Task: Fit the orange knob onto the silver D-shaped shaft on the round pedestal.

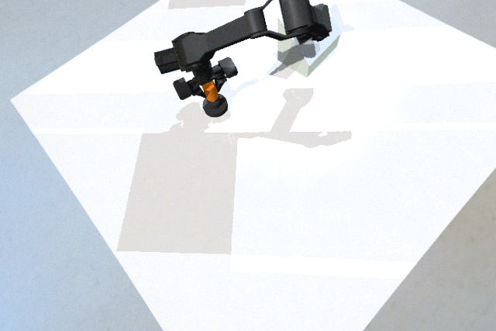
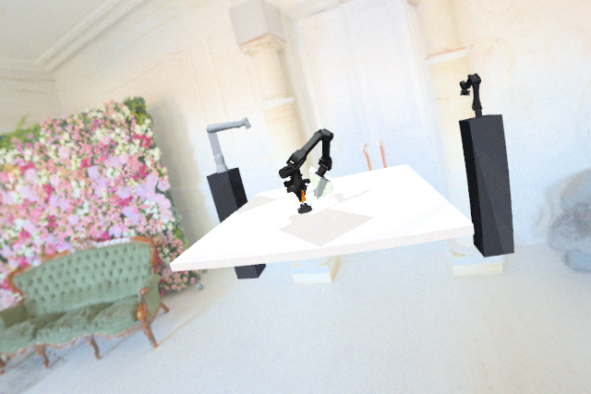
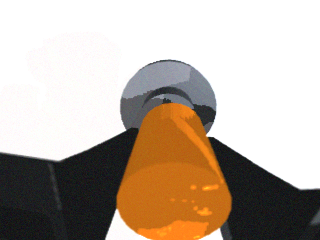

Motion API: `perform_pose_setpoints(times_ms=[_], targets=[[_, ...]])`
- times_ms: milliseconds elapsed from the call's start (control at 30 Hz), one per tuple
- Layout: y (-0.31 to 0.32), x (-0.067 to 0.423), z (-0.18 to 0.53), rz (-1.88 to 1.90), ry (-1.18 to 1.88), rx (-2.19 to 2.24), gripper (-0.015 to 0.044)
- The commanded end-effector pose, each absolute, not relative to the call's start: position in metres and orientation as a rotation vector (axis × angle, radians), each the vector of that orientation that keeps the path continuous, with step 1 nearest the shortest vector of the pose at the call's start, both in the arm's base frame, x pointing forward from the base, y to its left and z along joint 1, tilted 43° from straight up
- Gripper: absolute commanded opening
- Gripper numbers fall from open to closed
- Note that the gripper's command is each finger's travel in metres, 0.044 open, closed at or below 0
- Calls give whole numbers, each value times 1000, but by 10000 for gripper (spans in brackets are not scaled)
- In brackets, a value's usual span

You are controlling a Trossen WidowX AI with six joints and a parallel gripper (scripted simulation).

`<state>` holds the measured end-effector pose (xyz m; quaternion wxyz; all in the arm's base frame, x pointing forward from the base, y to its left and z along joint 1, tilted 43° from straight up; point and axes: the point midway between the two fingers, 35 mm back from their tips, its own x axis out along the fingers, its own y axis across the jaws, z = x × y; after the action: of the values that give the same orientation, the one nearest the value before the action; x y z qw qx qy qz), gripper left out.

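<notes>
- The fingers are squeezing the orange knob (image 3: 172,180) from both sides, so they are closed on it.
- The knob is hanging from the fingers, its long way pointing straight down at the round pedestal (image 3: 169,95) on the white bench (image 1: 320,199).
- The knob's bottom end is sitting right over the middle of the pedestal.
- The knob is hiding the silver shaft, so the flat sides are maybe lined up, but I cannot tell.

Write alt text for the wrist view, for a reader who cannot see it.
An orange cylindrical knob fills the centre, clamped in the black parallel-jaw gripper, its far end over the middle of a round grey pedestal on a white surface. The silver shaft is hidden, so seating cannot be judged.
</notes>
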<state>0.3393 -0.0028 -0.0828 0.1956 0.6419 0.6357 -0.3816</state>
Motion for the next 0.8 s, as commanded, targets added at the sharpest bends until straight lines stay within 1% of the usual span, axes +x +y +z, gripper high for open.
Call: perform_pose_setpoints(times_ms=[0, 100, 767], targets=[[-6, 343, -81, -1159, 1749, 1849, 0], [-6, 345, -80, -1252, 1725, 1898, 0], [-5, 344, -81, -1252, 1725, 1898, 0]])
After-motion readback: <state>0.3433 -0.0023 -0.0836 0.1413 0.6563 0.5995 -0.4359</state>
